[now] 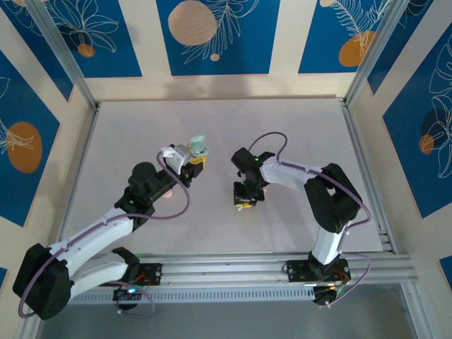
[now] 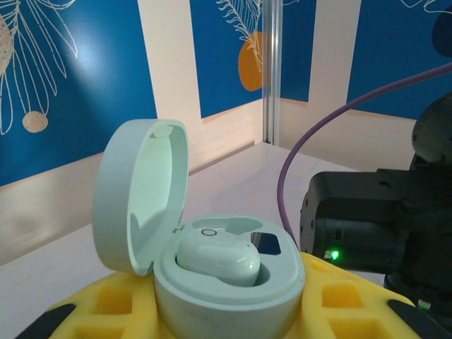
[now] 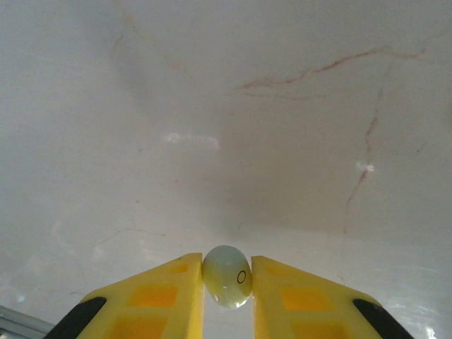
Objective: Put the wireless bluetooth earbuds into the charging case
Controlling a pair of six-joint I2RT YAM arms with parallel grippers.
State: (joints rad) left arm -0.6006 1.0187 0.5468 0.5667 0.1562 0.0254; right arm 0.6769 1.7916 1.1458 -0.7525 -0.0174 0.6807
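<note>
A mint charging case (image 2: 226, 289) with its lid (image 2: 141, 194) swung open to the left sits between the yellow fingers (image 2: 339, 300) of my left gripper (image 2: 229, 321), which is shut on it. One pale earbud (image 2: 217, 258) lies in the case's near socket. From above, the case (image 1: 198, 147) is held up over the table at centre left by the left gripper (image 1: 195, 159). My right gripper (image 3: 227, 296) is shut on a second pale mint earbud (image 3: 227, 276), pinched between its two yellow fingertips just above the white table. From above, the right gripper (image 1: 244, 200) points down at the table's middle.
The white table (image 1: 226, 127) has faint reddish scuffs (image 3: 311, 70). An aluminium rail (image 1: 282, 265) runs along the near edge and frame posts stand at the back corners. A purple cable (image 2: 311, 148) and the right arm's black body (image 2: 374, 219) stand behind the case.
</note>
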